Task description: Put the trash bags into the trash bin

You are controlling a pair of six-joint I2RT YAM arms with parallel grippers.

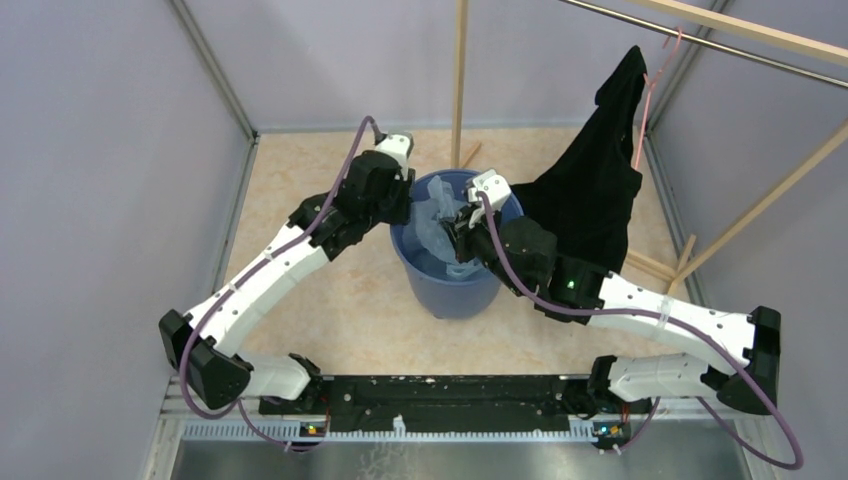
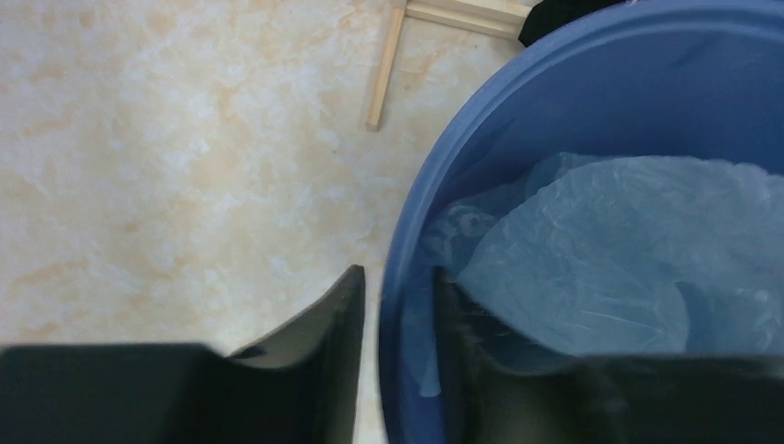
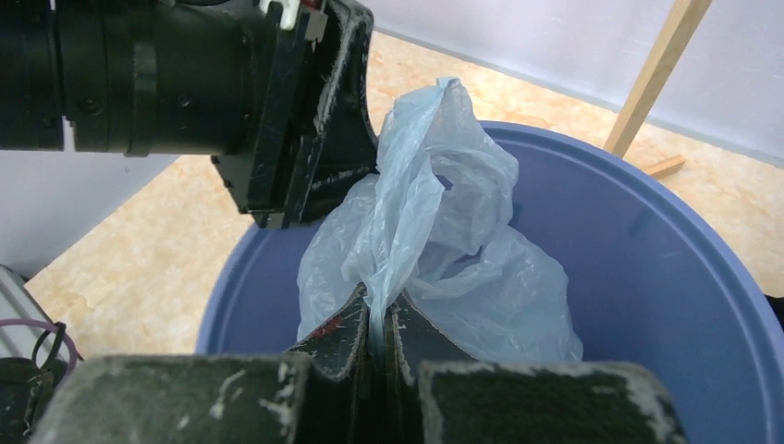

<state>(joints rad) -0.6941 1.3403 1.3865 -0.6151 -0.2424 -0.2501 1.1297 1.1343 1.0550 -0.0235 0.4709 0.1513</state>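
Observation:
The blue trash bin [image 1: 450, 290] stands on the floor between the arms. The light-blue trash bag [image 1: 437, 215] rises crumpled out of its mouth. My right gripper [image 3: 379, 301] is shut on a gathered fold of the bag [image 3: 434, 185], above the inside of the bin [image 3: 647, 277]. My left gripper [image 2: 399, 277] straddles the bin's rim [image 2: 481, 129], one finger outside, one inside against the bag [image 2: 629, 250]. Its jaws stand narrowly apart, with floor showing between the outer finger and the wall. From above, the left gripper [image 1: 405, 205] sits at the bin's far left edge and the right gripper [image 1: 462, 225] over its middle.
A black garment [image 1: 590, 190] on a pink hanger hangs from a rail just right of the bin. A wooden post [image 1: 460, 80] stands behind the bin, its foot strip [image 2: 384, 74] lying on the floor. Slanted wooden struts [image 1: 650, 265] stand at the right. Grey walls close in both sides.

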